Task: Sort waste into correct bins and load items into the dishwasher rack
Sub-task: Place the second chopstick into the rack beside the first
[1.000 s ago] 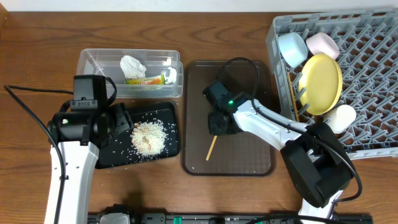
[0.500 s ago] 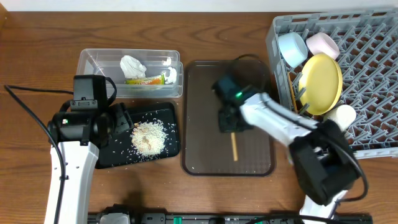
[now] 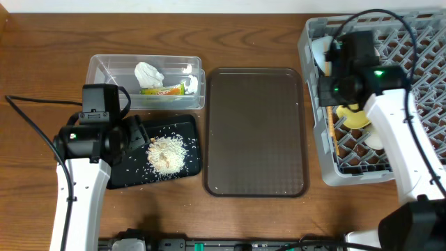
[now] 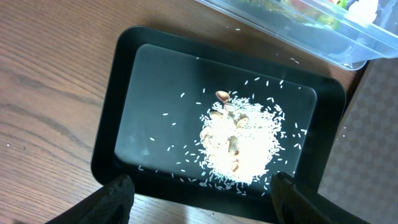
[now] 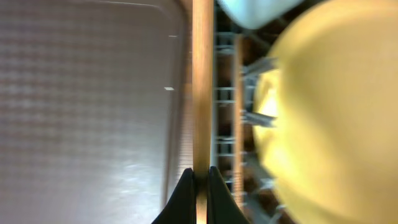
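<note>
My right gripper (image 3: 334,89) is shut on a wooden chopstick (image 5: 202,93) and holds it over the left edge of the grey dishwasher rack (image 3: 425,104). A second chopstick (image 3: 332,132) lies inside the rack along that edge. The yellow plate (image 5: 329,112), light blue bowl (image 3: 319,52) and white cup (image 3: 375,139) stand in the rack, partly behind my arm; the pinkish bowl is hidden. My left gripper (image 4: 199,208) is open above the black tray (image 4: 124,93), which holds the rice (image 4: 239,146). The clear tub (image 3: 104,70) holds the tissue (image 3: 148,72) and wrapper (image 3: 164,88).
The dark brown serving tray (image 3: 256,132) lies between the bins and the rack, with nothing on it. Wooden tabletop (image 3: 42,56) surrounds everything.
My right gripper lifted the chopstick off the brown tray and carried it right, to the rack's left edge. The left arm has not moved.
</note>
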{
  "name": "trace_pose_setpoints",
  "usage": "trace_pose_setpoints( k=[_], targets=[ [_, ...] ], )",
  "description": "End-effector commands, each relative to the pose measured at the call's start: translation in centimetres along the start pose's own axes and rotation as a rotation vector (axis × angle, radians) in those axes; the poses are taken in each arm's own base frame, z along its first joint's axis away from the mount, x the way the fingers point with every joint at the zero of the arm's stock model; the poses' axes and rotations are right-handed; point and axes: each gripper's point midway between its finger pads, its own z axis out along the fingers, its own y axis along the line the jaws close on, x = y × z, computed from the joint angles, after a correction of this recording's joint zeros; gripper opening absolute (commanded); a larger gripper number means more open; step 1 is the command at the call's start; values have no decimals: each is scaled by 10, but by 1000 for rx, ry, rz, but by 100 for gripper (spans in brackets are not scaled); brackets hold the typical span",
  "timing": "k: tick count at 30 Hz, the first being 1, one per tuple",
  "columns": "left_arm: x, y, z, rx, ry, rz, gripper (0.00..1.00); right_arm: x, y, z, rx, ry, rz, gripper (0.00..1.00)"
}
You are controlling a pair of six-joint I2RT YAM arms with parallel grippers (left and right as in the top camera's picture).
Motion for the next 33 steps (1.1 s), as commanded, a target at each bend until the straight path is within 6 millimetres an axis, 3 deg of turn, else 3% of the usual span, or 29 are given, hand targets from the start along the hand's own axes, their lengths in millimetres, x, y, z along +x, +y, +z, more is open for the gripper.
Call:
trace_pose_setpoints(
  k=[1,6,10,13,14,16,18,23,26,29,33],
  targets=[
    [-2,2,-2,-7,-9,-7,73,5,-28,14,30,43,-63,1],
    [-2,2,-2,-7,-10,-7,73,10,-40,37,37,94,-49,1],
    [-2,2,-2,-6,-10,-7,73,9,-29,53,-15,108,-61,1],
    [-2,2,-2,-7,-9,-7,73,5,-23,54,-28,96,-74,1],
    [-2,2,-2,-7,-9,-7,73,3,-24,53,-24,87,-75,4],
    [-2,2,-2,-7,-10,-7,73,2,-25,50,-19,81,-75,25],
    [-2,2,-2,-7,-9,-7,73,5,-25,46,-19,94,-71,28],
    [-2,2,-2,-7,-9,-7,73,29,-29,37,8,186,-34,25],
    [-2,2,-2,-7,-9,-7,73,47,-33,36,39,257,16,12],
    [-2,2,-2,-7,-9,-7,73,61,-28,36,21,310,58,4],
    [-2,2,-2,-7,-9,-7,73,77,-16,44,-26,352,56,4]
  ],
)
